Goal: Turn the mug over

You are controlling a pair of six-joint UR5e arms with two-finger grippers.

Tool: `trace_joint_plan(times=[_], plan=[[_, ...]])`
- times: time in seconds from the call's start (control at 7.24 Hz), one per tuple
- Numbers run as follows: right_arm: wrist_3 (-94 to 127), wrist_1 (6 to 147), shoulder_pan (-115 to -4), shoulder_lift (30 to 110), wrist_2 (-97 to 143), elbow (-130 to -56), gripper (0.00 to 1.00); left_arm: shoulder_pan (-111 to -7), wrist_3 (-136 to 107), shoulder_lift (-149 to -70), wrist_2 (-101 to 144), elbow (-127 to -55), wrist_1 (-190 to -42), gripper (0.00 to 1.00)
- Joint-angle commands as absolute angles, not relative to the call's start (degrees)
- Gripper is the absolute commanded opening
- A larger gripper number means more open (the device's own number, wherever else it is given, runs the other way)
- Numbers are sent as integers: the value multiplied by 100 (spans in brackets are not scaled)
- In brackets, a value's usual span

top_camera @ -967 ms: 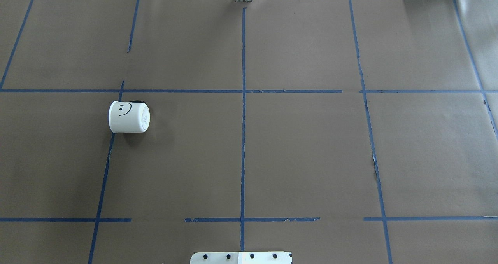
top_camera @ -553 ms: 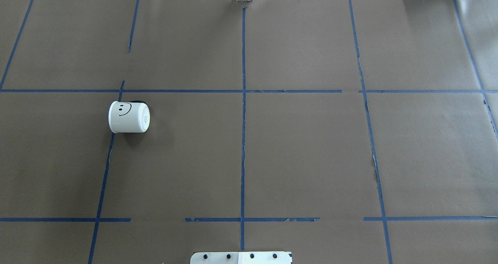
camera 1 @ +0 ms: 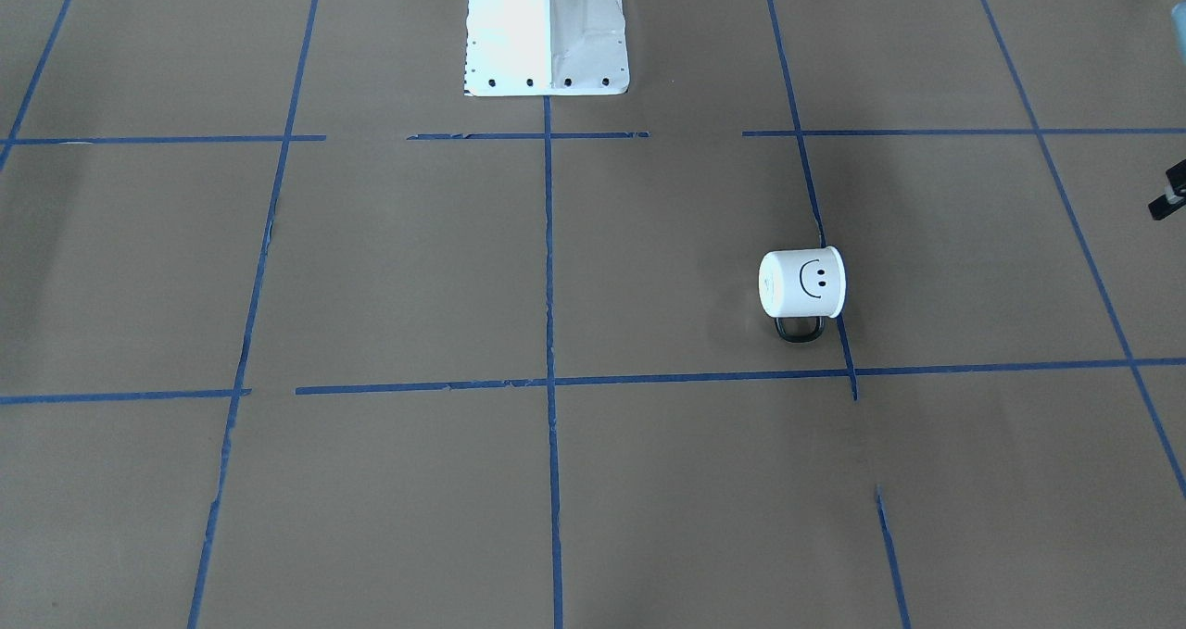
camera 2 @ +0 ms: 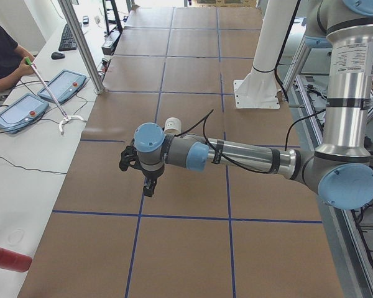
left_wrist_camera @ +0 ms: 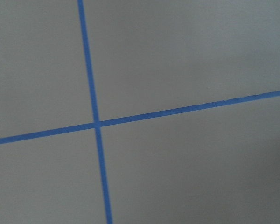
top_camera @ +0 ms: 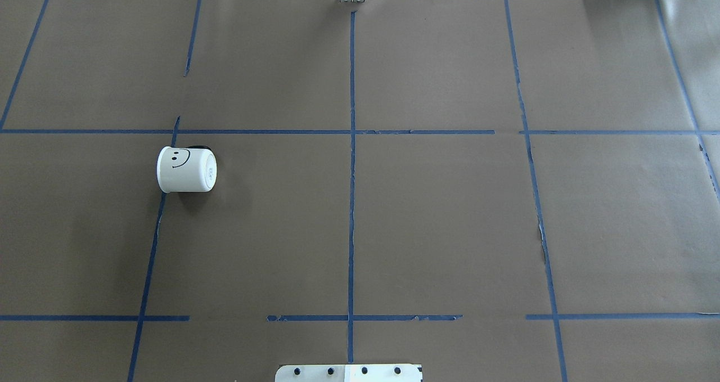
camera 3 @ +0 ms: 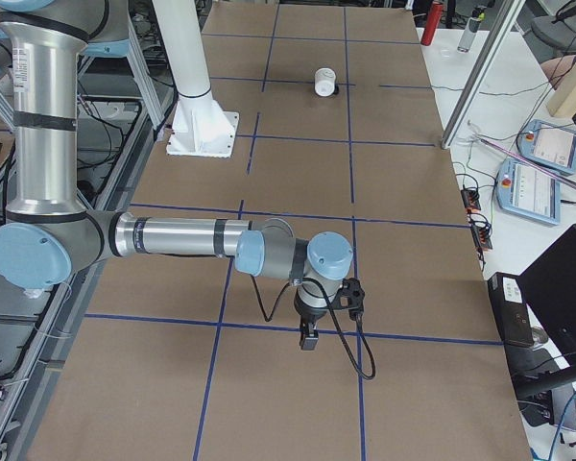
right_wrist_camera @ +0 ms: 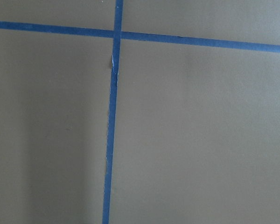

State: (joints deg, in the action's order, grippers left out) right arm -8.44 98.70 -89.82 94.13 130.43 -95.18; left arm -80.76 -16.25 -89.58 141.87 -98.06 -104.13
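The mug [top_camera: 187, 170] lies on its side in the left half of the desk [top_camera: 439, 219]. Its long axis runs across the desk, base toward the middle, mouth toward the left end. The left claw [camera 2: 147, 185] hangs nearer, out past the mouth end; the right claw [camera 3: 310, 336] is well apart. Both claws are wide open; neither seems to hold anything.

The mug [top_camera: 185, 170] lies sideways on the brown, blue-taped table [top_camera: 450, 230].

Overhead and front views opposed, sharing the mug [top_camera: 186, 169], end views lengthwise, wrist cameras close over the table [left_wrist_camera: 186, 60].
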Motion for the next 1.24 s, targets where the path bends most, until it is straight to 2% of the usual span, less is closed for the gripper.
trace_joint_plan(times=[0.0,0.14,0.41,0.55,1.11], plan=[[-844,9870,-8982,9413,13043,-9519,100,-7203,-4215,-8895,14247,-9756,-12033,100],[-844,9870,-8982,9413,13043,-9519,100,-6989,-5272,-8842,14256,-9547,-13207,100],[-844,9870,-8982,9413,13043,-9510,100,-6313,-7730,-8850,13838,-8452,-16400,100],[-844,9870,-8982,9413,13043,-9518,100,-6050,-8778,-8851,13329,-8229,-17462,100],[-844,9870,-8982,9413,13043,-9518,100,-5152,-10089,-9290,11737,-8235,-18689,100]])
